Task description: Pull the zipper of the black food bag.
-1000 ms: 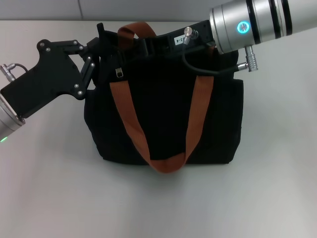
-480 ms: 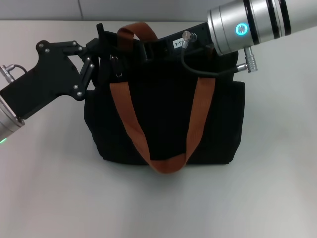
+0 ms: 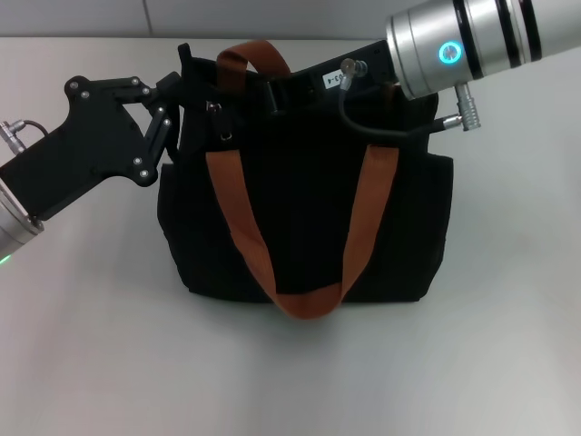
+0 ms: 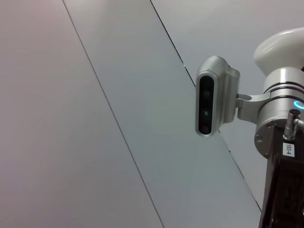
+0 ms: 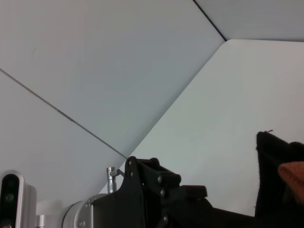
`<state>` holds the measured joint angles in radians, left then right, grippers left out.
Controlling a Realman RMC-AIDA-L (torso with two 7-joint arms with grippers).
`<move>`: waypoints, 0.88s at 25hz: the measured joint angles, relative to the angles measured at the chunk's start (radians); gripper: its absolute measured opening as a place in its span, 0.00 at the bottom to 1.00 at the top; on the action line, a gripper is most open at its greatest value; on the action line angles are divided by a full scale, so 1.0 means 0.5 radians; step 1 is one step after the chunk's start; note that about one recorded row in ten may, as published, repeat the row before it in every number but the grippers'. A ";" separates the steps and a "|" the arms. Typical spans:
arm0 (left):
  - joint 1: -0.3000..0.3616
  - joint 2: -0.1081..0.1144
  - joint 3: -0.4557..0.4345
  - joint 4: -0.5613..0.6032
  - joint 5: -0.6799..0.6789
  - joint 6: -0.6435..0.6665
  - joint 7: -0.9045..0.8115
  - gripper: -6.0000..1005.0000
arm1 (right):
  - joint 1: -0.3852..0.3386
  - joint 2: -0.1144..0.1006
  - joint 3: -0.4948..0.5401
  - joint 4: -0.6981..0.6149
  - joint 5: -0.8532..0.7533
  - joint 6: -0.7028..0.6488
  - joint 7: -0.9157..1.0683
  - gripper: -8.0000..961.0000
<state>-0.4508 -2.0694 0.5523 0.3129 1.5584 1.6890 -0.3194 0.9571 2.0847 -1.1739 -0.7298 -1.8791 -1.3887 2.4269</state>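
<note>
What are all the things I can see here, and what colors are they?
black food bag: one, black, standing mid-table.
strap handles: two, rust-brown; one hangs down the bag's front, the other arches over its top edge.
zipper: one, silver-grey tab, at the top edge, toward the robot's left.
table: one, pale grey, under the bag.
left tool: one, black, at the bag's top left corner.
right tool: one, black on a silver arm, over the bag's top edge.

A plain white tabletop (image 3: 91,345) meets a pale grey panelled wall (image 4: 118,95) crossed by thin dark seams.
</note>
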 joint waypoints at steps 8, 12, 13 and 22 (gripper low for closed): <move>0.003 0.000 0.000 0.000 0.001 -0.002 0.003 0.03 | -0.068 -0.004 -0.018 -0.134 -0.046 -0.006 0.087 0.01; 0.003 0.000 -0.001 0.000 -0.001 -0.001 0.003 0.03 | -0.070 -0.004 -0.018 -0.139 -0.054 -0.012 0.094 0.01; 0.003 0.000 -0.001 0.000 -0.004 -0.001 0.003 0.03 | -0.070 -0.004 -0.018 -0.139 -0.058 -0.012 0.097 0.01; 0.009 0.000 0.000 0.000 -0.019 -0.001 0.004 0.03 | -0.112 -0.003 -0.018 -0.232 -0.134 -0.012 0.168 0.00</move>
<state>-0.4464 -2.0693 0.5522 0.3130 1.5492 1.6887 -0.3175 0.9011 2.0832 -1.1827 -0.8457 -1.9462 -1.3946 2.5108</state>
